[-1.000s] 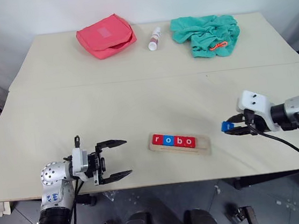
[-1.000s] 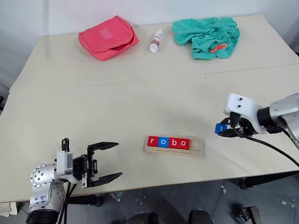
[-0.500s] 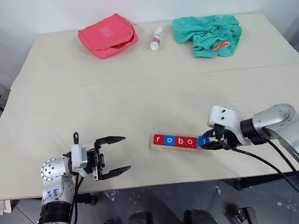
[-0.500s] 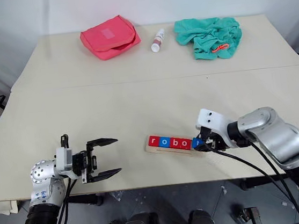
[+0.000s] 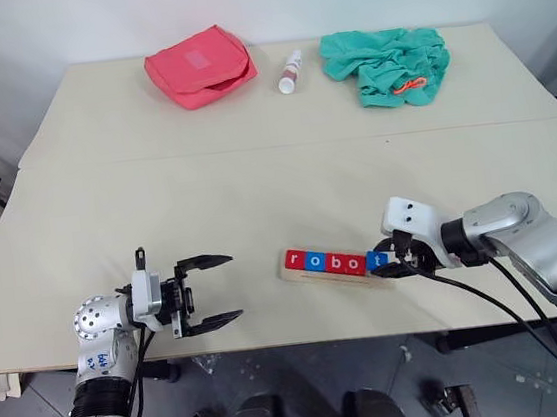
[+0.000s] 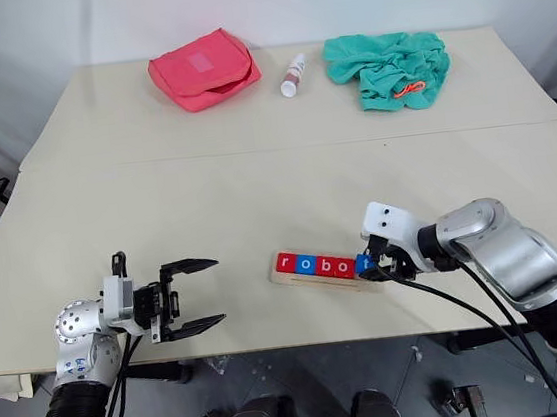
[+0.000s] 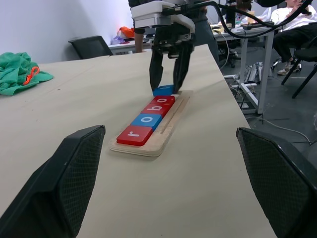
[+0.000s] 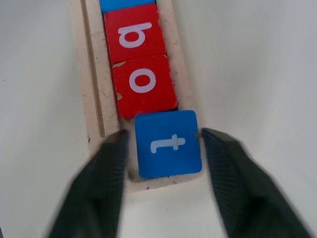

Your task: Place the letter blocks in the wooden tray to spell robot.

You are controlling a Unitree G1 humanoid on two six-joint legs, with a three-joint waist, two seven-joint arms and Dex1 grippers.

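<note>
The wooden tray (image 5: pixel 327 280) lies near the table's front edge. In it sit the letter blocks in a row: red r (image 5: pixel 294 261), blue o (image 5: pixel 313 261), red b (image 5: pixel 332 262), red o (image 5: pixel 351 263) and blue t (image 8: pixel 168 144) at the right end. My right gripper (image 5: pixel 385 262) points down at that end and stands open. Its fingers (image 8: pixel 111 173) straddle the t block, with a slim gap on one side. Left of the tray, my left gripper (image 5: pixel 234 287) hovers wide open and holds nothing.
At the table's back lie a red pouch (image 5: pixel 198 65), a small white bottle (image 5: pixel 289 71) and a crumpled teal cloth (image 5: pixel 388 63). A seam crosses the table (image 5: pixel 252 151). Bare tabletop lies between the tray and those items.
My right gripper carried the blue t block leftward and down to the tray's right end. The block now lies in the slot and the fingers have spread. The left gripper kept still.
</note>
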